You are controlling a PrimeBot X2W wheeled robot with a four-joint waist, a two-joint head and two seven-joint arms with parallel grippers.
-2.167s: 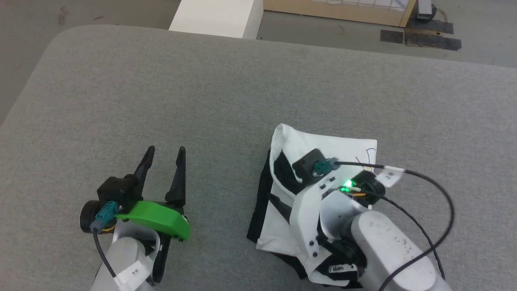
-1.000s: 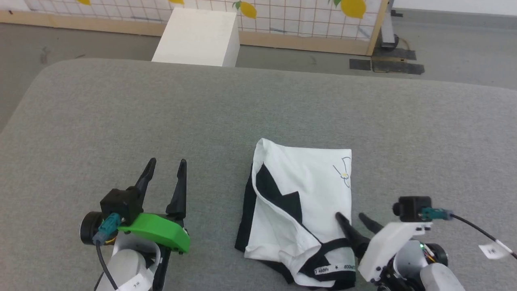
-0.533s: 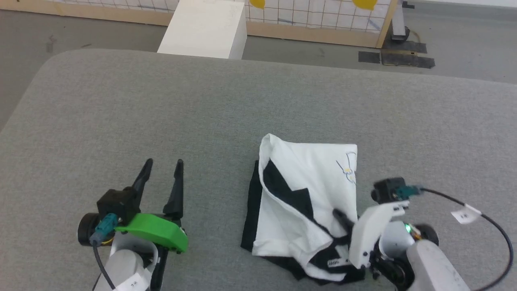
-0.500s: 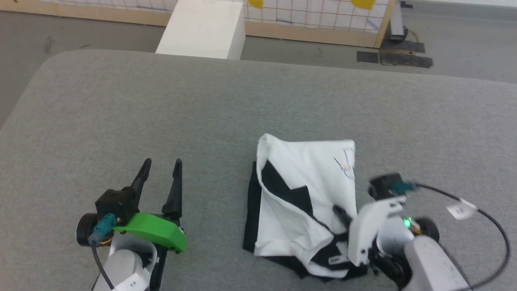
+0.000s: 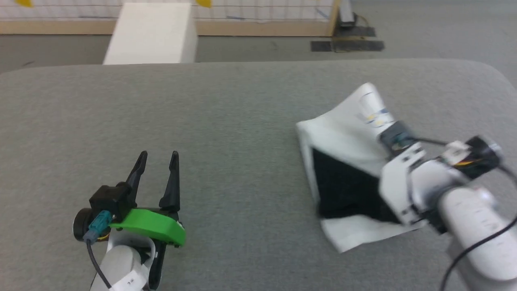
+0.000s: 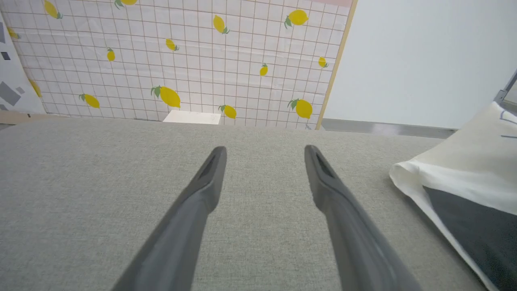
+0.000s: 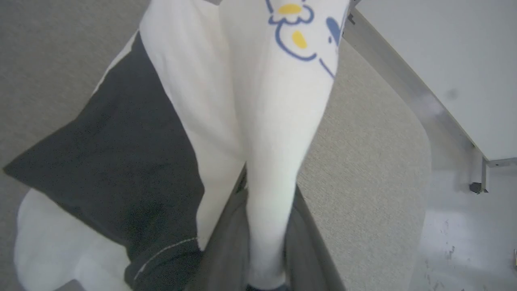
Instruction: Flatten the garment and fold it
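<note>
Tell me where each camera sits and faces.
Head view: on the head, facing down at the grey fabric surface; left gripper, right arm.
Left wrist view: left wrist, facing the lemon-print screen; own open fingers.
Right wrist view: right wrist, facing the garment; right gripper shut on it.
All three share the garment.

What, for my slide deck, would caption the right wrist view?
Right gripper shut on a white fold of the garment, above the grey padded surface.
</note>
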